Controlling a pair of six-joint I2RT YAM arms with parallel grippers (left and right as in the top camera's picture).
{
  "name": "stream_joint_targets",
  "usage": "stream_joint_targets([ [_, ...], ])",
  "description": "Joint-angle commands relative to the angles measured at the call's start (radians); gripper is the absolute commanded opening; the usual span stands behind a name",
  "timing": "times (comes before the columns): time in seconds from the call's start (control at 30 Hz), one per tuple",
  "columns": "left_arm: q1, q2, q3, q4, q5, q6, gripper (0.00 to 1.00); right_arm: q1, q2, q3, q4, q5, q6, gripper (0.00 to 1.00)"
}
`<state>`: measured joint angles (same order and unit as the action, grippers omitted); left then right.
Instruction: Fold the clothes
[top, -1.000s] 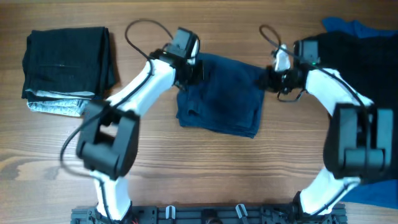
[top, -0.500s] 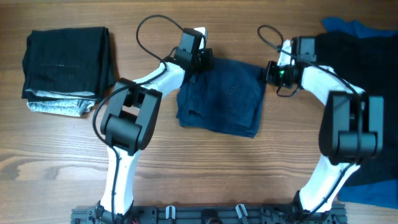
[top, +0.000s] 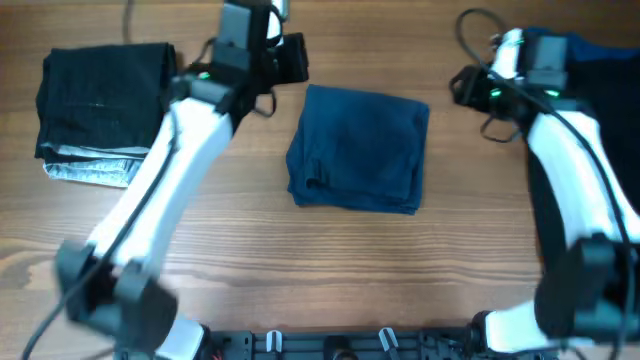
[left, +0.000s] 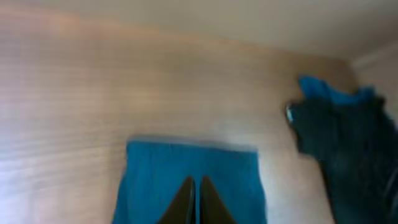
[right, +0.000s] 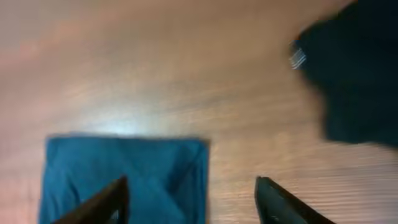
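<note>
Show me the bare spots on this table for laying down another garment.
Widest bare wood: in front of the folded navy garment, between the left arm and the right arm. A narrower strip runs between that garment and the right arm. Crowded: the far left corner holds the folded black stack, and the right edge is covered by the unfolded pile.

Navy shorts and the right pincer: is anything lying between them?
Nothing, just a bare strip of table, seen in the overhead view; the right pincer hangs clear of the navy shorts.
</note>
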<state>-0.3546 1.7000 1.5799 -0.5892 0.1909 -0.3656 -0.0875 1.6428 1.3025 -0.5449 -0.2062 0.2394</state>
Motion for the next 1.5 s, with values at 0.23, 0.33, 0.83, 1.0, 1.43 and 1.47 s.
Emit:
stream_joint_targets([
  [0.23,-0.177,0.169,-0.18,-0.314,-0.023,-0.253,0.04,-0.018,-0.071,0.006,-0.051,0.109,-0.003,0.99],
  [0.33,-0.231,0.311,-0.188,-0.309,-0.006,-0.253,0.04,-0.018,-0.071,0.006,-0.051,0.109,-0.003,0.99],
  [0.83,0.109,0.412,-0.1,-0.052,-0.544,0.022,0.29,-0.018,-0.071,0.006,-0.051,0.109,-0.003,1.0],
  [1.0,0.083,0.221,0.068,-0.306,-0.444,-0.096,0.71,-0.018,-0.071,0.006,-0.051,0.109,-0.003,0.99],
  [1.43,0.044,0.209,-0.4,-0.21,-0.068,-0.497,0.79,-0.018,-0.071,0.006,-0.051,0.109,-0.004,0.99],
  [1.47,0.044,0.21,-0.406,-0.206,-0.069,-0.496,0.79,-0.018,-0.071,0.006,-0.051,0.109,-0.003,0.99],
])
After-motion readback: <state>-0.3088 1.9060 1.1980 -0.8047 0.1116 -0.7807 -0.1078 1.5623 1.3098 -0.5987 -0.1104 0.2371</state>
